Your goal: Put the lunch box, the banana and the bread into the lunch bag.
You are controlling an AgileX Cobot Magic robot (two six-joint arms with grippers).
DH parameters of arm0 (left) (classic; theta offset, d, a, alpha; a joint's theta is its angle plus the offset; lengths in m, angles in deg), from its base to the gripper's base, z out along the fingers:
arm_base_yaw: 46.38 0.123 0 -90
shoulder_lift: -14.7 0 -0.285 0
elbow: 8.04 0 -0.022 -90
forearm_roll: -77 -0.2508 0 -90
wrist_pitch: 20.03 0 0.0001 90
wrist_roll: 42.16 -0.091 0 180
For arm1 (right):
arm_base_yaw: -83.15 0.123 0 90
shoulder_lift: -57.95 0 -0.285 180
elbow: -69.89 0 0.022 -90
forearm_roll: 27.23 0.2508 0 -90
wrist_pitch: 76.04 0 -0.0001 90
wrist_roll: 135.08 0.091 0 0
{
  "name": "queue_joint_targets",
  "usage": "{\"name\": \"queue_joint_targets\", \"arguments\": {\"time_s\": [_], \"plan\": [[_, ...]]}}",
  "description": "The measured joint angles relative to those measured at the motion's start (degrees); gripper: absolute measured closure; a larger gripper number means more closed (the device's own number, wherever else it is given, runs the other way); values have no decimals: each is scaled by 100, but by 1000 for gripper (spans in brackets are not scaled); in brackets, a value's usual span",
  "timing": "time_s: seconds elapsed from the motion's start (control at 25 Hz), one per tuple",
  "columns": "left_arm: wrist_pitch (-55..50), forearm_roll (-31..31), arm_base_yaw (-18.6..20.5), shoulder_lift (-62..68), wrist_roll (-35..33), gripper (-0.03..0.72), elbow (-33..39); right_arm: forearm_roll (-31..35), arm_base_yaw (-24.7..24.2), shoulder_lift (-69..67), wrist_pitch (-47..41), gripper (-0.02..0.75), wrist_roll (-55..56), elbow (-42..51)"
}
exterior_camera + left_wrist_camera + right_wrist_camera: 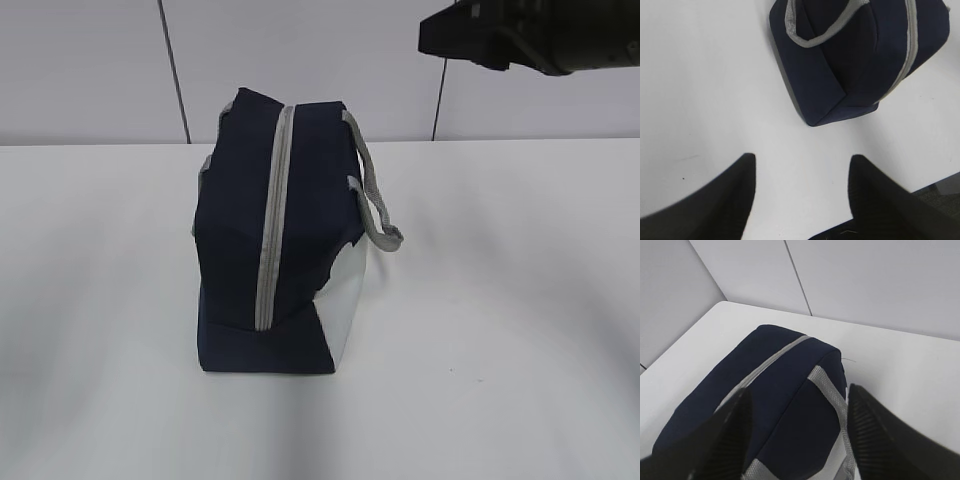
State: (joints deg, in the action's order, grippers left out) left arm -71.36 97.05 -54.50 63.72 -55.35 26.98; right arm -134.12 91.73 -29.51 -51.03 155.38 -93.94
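The navy lunch bag [270, 250] stands upright in the middle of the white table, its grey zipper [272, 220] shut from top to front. A grey strap handle [372, 190] hangs on its right side above the white side panel [350, 290]. My left gripper [801, 160] is open and empty over bare table, short of the bag [855, 55]. My right gripper [799, 395] is open and empty, high up to the right of the bag. Part of the right arm [530, 30] shows at upper right. Lunch box, banana and bread are out of view.
The white table [500, 300] spreads around the bag. A pale panelled wall [100, 70] stands behind it. The table's edge [935, 182] shows near the left gripper.
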Motion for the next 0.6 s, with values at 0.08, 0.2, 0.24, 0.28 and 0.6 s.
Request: {"name": "queue_joint_targets", "arguments": {"time_s": [0.08, 0.2, 0.24, 0.28, 0.6], "plan": [[0, 0, 0, -393, 0, 274, 241, 0, 0, 169, -24, 292, 0, 166], [-79, -5, 0, -961, 0, 274, 536, 0, 0, 423, -61, 292, -3, 410], [-120, -10, 0, -1150, 0, 274, 628, 0, 0, 497, -87, 292, -3, 468], [-150, -10, 0, -1329, 0, 274, 716, 0, 0, 586, -107, 293, -3, 531], [-323, -226, 0, -2328, 0, 274, 1114, 26, 0, 1176, -247, 293, -15, 1027]]}}
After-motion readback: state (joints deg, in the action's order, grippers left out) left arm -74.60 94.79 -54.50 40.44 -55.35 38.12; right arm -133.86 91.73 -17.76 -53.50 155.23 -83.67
